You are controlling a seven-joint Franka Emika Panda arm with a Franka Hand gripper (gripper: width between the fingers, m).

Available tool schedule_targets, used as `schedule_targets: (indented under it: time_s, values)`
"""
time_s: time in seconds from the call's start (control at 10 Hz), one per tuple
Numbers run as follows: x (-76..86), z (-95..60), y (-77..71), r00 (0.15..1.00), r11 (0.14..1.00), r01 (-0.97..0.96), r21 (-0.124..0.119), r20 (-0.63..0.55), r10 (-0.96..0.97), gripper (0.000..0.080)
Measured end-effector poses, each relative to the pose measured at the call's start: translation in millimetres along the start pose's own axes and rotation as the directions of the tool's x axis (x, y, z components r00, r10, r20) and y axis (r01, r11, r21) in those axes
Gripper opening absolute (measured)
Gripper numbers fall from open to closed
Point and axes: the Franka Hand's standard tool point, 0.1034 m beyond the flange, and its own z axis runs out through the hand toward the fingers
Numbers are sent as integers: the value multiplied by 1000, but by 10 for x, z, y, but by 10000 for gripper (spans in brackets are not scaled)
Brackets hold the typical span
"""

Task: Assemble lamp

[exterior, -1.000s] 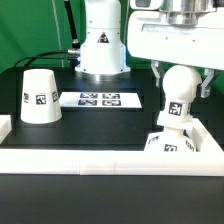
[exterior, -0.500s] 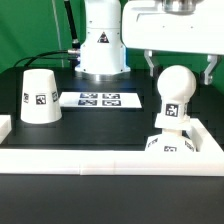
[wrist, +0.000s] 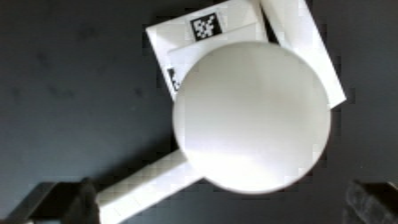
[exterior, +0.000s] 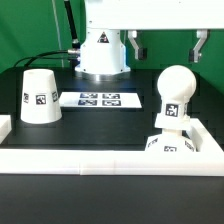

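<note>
The ball-topped bulb (exterior: pixel 175 98) stands upright on the flat square base (exterior: pixel 172 144) at the exterior view's right, in the corner of the white frame. The cone shade (exterior: pixel 39 96) stands on the black table at the exterior view's left. My gripper (exterior: pixel 167 45) is open and empty, well above the bulb, with one finger on each side. In the wrist view the bulb's round top (wrist: pixel 258 110) fills the middle, with the base (wrist: pixel 228 30) beyond it and my dark fingertips (wrist: pixel 59 200) spread wide at the corners.
The marker board (exterior: pixel 101 98) lies flat at the table's middle back. The big white robot pedestal (exterior: pixel 102 50) stands behind it. A raised white frame (exterior: pixel 100 158) borders the table's front and sides.
My gripper has let go of the bulb and risen straight up, from around the ball to well above it. The bulb stays standing on the base.
</note>
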Motion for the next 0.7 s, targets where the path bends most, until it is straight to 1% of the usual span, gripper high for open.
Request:
schedule_targets:
  time_s: [0.5,0.6,0.7]
  values:
    - [-8,16,-15,1000,1000,7,1,-2,-7,699]
    - [-92,67,19,999,999,53,1,-3,-53,699]
    - [-194,135,172,983,983,182,0,-9,-182,699]
